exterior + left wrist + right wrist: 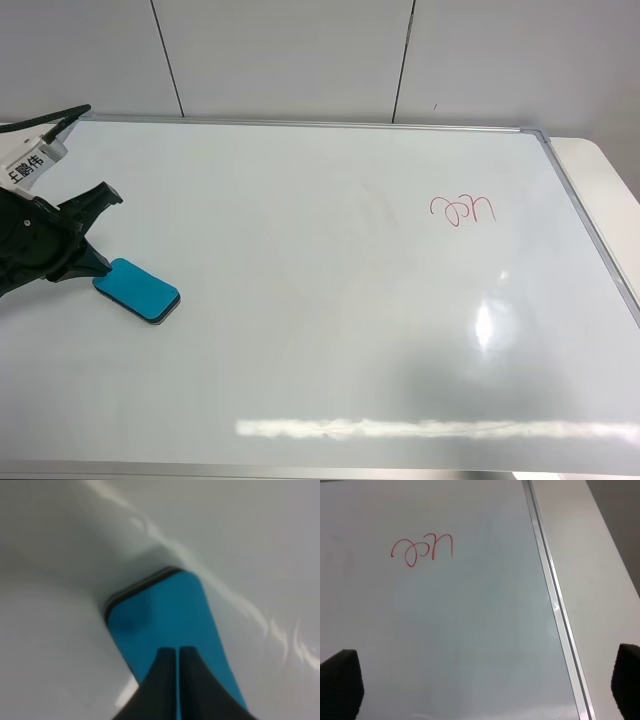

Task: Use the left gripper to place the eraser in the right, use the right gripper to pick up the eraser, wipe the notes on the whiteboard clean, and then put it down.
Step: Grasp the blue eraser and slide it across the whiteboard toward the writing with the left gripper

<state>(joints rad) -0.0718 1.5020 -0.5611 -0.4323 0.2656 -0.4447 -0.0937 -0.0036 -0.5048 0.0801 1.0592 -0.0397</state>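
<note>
The teal-blue eraser [138, 290] lies flat on the left part of the whiteboard [320, 330]. My left gripper [100, 268] is at the eraser's left end. In the left wrist view its fingers [165, 680] are pressed together, leaving only a thin slit, over the eraser [160, 620], and they do not clasp it. The red notes [463, 210] sit on the board's right part and also show in the right wrist view [422, 550]. My right gripper [485, 690] is wide open and empty above the board, near the notes; it is out of the exterior high view.
The whiteboard's silver frame [555, 605] runs along its right side, with cream tabletop [610, 180] beyond it. A grey panelled wall [300, 50] stands behind the board. A labelled white tag [25, 165] hangs on the left arm.
</note>
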